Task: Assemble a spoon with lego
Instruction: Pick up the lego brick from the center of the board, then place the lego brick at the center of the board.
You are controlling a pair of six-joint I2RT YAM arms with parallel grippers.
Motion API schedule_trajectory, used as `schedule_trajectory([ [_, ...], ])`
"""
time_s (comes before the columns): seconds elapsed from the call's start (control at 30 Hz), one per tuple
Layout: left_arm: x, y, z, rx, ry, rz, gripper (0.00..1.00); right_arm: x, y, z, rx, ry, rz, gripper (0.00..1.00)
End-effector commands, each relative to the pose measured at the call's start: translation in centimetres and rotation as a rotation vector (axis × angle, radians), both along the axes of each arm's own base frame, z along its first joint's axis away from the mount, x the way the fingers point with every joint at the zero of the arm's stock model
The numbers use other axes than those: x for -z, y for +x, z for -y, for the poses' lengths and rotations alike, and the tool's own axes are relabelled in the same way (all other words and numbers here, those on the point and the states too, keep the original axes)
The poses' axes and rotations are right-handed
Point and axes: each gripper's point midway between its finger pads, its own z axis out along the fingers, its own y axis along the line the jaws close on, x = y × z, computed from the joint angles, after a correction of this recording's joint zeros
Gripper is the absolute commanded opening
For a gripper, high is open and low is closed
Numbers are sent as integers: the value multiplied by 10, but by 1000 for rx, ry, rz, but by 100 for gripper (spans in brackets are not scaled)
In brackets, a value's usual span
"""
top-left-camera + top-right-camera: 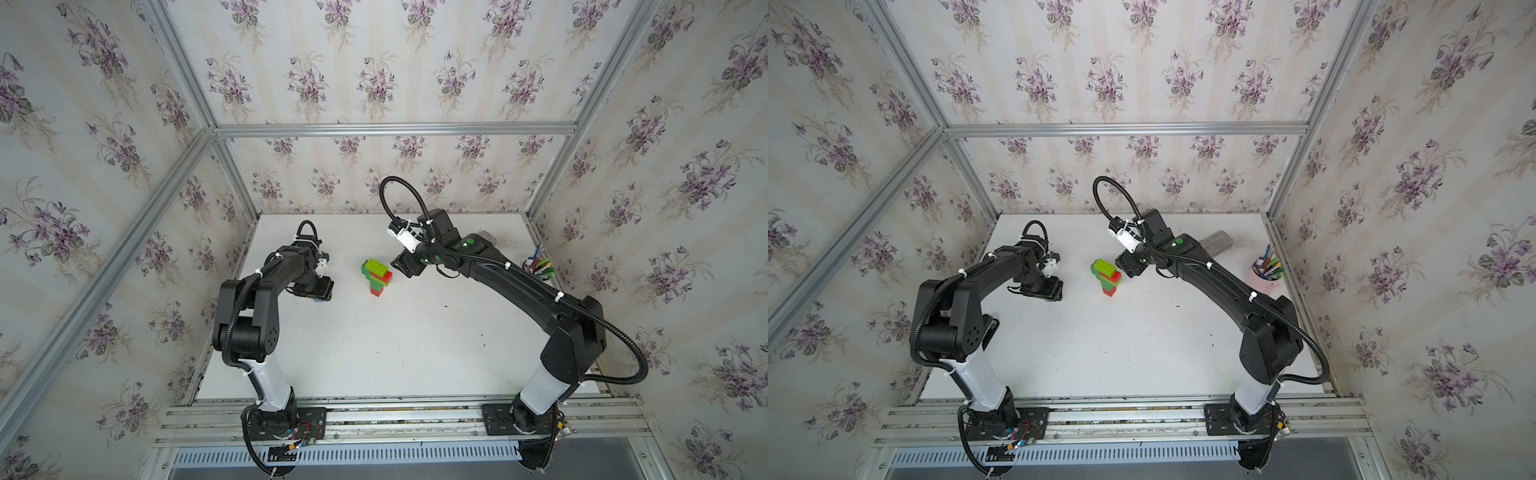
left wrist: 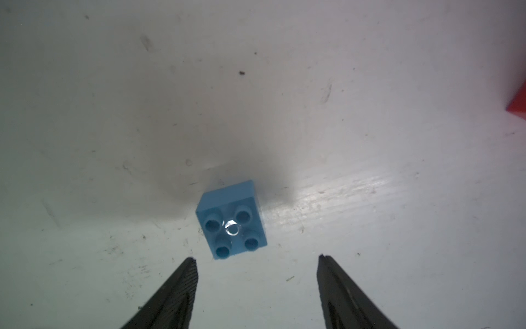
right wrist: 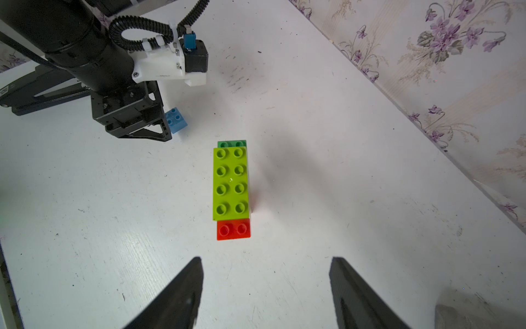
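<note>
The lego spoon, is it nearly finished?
Nearly. Done: the spoon is already a stack of green, lime and red bricks on the table. In hand: nothing; the left fingers are open by the loose blue brick, and the right fingers are open near the spoon. To do: grab the blue brick and press it on.

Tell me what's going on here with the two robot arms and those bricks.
Two robot arms are putting a brick figure together. The partly built spoon, made of green, lime and red bricks, sits in the middle of the white table. The left gripper is open and poised over a loose blue brick, which lies on the table just beyond its fingertips, not gripped. The right gripper is open too, facing the spoon without touching it. The blue brick is not yet joined on.
</note>
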Motion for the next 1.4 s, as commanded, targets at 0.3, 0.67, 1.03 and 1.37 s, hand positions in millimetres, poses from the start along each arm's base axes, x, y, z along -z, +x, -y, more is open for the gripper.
schedule_trajectory([
  [0.3, 11, 9, -4, 8, 43, -14, 33, -12, 3, 14, 28, 12, 29, 73],
  [0.67, -13, -34, 10, 17, 43, 21, 24, -20, -9, 42, 55, 47, 60, 73],
  [1.03, -23, -94, 83, 100, 32, 54, 29, -4, -29, 61, 63, 53, 60, 73],
  [1.37, -1, -108, 120, 125, -17, 56, 37, 16, -38, 65, 58, 43, 25, 73],
])
